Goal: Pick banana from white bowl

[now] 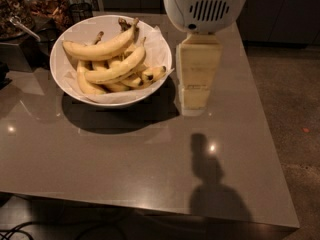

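A large round white bowl (pixel 67 86) with crinkled white paper lining stands on the grey table at the back left. It holds several yellow bananas (pixel 102 48), the top one lying across the pile. My gripper (pixel 193 103) hangs from the white arm housing just to the right of the bowl, its cream fingers pointing down above the table. It holds nothing that I can see and does not touch the bowl.
The grey table (pixel 125 159) has its right edge near the gripper and its front edge close to me. Dark containers of brown snacks (pixel 45 6) stand at the back left, behind the bowl. Bare floor (pixel 285 94) lies to the right.
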Robot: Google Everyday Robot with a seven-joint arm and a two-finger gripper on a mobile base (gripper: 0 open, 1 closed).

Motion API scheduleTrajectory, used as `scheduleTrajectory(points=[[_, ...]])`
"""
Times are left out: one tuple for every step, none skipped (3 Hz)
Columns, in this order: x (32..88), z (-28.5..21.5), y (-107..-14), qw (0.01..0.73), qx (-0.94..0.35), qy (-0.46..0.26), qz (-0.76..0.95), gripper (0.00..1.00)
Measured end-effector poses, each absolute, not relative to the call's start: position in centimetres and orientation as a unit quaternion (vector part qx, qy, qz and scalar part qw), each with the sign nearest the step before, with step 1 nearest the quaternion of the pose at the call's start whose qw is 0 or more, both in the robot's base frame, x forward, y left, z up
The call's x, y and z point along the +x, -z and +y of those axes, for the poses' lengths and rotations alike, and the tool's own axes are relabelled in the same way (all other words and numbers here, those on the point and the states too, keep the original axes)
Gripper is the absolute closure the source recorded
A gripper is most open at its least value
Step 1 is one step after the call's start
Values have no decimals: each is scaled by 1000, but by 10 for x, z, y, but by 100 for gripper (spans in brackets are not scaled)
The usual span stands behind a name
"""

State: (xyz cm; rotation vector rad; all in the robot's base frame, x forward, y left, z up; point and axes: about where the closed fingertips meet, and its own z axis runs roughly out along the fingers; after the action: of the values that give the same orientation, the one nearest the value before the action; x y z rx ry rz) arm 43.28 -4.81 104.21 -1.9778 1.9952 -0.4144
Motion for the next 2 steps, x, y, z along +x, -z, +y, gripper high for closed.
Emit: scheduleTrajectory(points=[[433, -41, -1046, 159, -691, 149, 690, 0], [449, -10, -1045, 166, -706, 157, 670, 0]])
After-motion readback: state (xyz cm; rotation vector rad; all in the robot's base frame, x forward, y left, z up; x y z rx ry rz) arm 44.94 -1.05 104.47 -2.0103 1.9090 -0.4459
